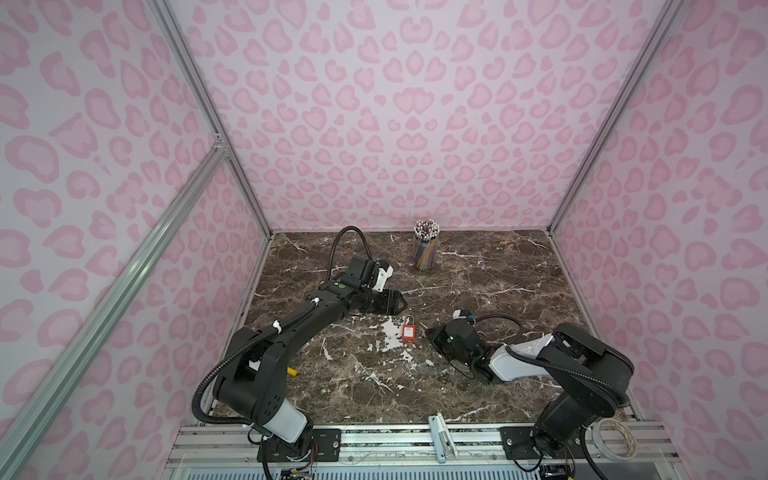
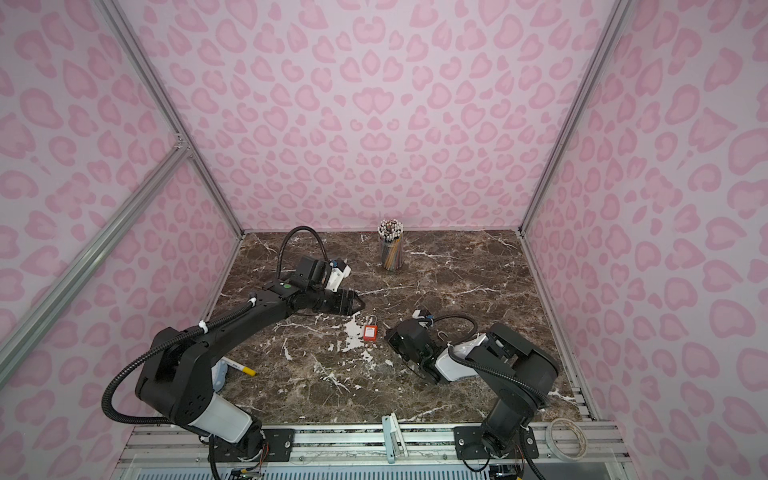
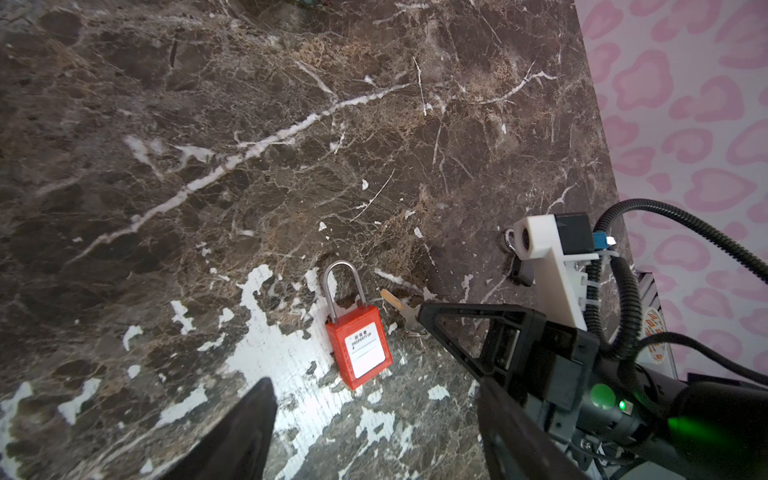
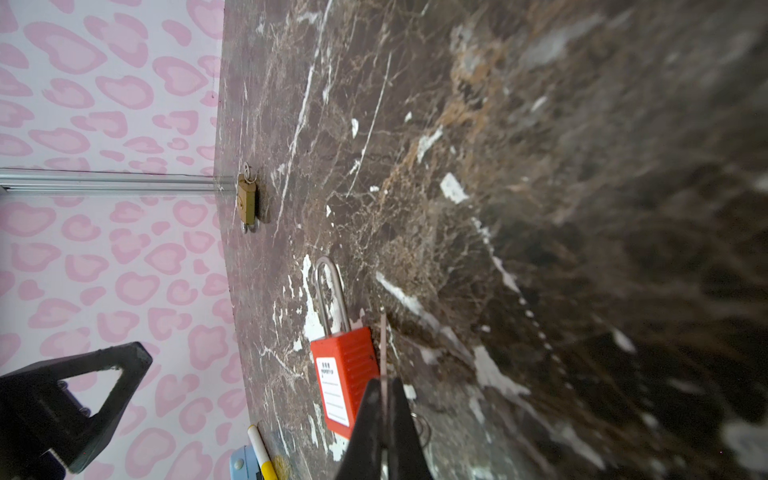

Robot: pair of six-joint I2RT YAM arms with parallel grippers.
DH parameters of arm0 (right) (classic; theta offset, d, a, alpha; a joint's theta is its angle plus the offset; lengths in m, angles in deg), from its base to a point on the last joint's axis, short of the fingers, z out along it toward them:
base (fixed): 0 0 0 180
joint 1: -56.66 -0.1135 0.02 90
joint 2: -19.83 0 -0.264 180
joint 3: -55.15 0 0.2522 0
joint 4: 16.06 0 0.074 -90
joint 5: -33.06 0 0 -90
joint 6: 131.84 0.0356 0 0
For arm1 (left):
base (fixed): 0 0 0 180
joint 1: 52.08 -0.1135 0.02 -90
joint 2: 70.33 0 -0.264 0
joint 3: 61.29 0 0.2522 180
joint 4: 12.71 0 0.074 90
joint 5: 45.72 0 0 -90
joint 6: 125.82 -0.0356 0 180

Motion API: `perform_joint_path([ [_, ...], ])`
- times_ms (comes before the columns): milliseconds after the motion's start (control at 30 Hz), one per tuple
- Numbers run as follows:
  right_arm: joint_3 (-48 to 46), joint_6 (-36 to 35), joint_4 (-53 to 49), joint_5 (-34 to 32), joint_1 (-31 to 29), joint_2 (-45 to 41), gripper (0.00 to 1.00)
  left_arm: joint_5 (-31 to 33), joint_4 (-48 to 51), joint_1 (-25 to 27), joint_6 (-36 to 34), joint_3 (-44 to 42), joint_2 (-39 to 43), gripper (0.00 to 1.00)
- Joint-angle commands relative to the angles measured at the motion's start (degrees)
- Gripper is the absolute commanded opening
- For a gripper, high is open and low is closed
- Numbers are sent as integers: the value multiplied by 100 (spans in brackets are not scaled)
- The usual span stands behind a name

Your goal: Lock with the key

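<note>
A red padlock [image 1: 409, 332] [image 2: 370, 333] lies flat on the marble table, label up, with its steel shackle [image 3: 343, 282] pointing to the back wall. My right gripper [image 1: 428, 332] [image 2: 388, 334] [image 4: 385, 386] is shut on the key [image 3: 397, 305] [image 4: 383, 345]. The key's blade sticks out along the right side of the padlock [image 4: 345, 374], beside it and not in it. My left gripper [image 1: 401, 305] [image 2: 361, 305] [image 3: 374, 399] hangs open just behind the padlock [image 3: 359, 349], holding nothing.
A cup of coloured pencils [image 1: 426, 249] [image 2: 390, 249] stands near the back wall. A brass padlock [image 4: 246, 201] lies farther off on the table. A yellow-tipped marker [image 2: 241, 368] lies by the left arm's base. A tape roll [image 1: 615, 438] sits on the front rail.
</note>
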Motion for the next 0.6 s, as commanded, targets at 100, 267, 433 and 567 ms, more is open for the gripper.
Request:
perform_joint_path([
  [100, -4, 59, -133, -14, 19, -37, 38, -117, 37, -17, -81, 0, 52, 78],
  [267, 22, 56, -592, -148, 10, -270, 50, -146, 20, -25, -77, 6, 20, 78],
  [433, 145, 81, -1217, -281, -8, -427, 59, -148, 41, -31, -97, 8, 43, 78],
  [567, 179, 54, -1094, -132, 27, -294, 60, -136, 54, -52, -101, 5, 66, 78],
])
